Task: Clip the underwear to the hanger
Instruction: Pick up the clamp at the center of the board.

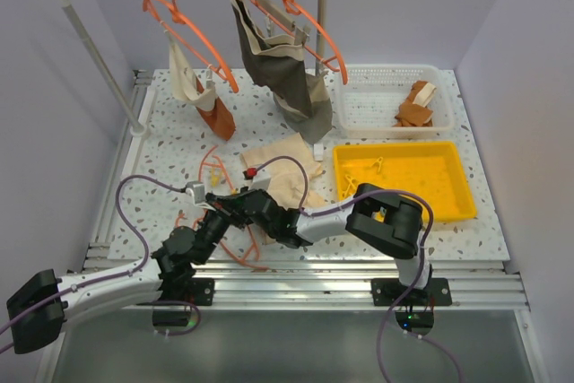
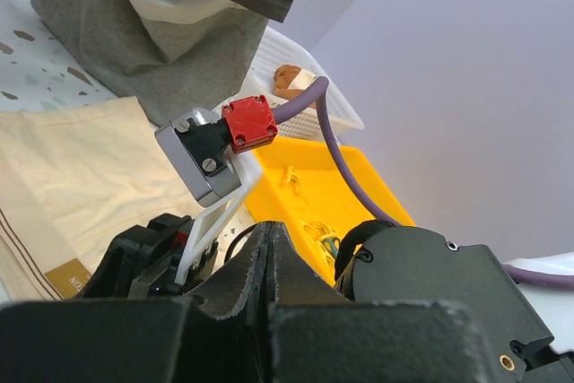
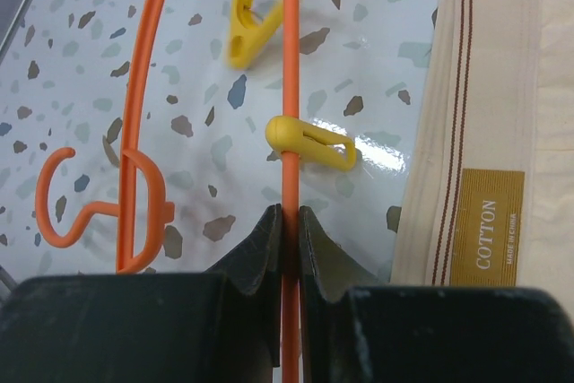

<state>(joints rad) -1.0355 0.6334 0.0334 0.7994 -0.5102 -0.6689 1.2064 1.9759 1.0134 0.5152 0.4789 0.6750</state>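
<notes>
both arms stretch low, wrists close together; left pincer [image 2: 269,253] fully closed, right pincer [image 3: 289,226] narrowly clamped.

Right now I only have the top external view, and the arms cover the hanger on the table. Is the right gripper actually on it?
Observer: Yes. The right wrist view shows the right gripper shut on the straight wire of the orange hanger.
Operator: Any clip on that wire?
Observer: One yellow clip sits on it just ahead of the fingers. The clip stops short of the cream underwear, so it holds no cloth.
Operator: And the left gripper?
Observer: The left wrist view shows the left gripper shut, with nothing between its fingers.
</notes>
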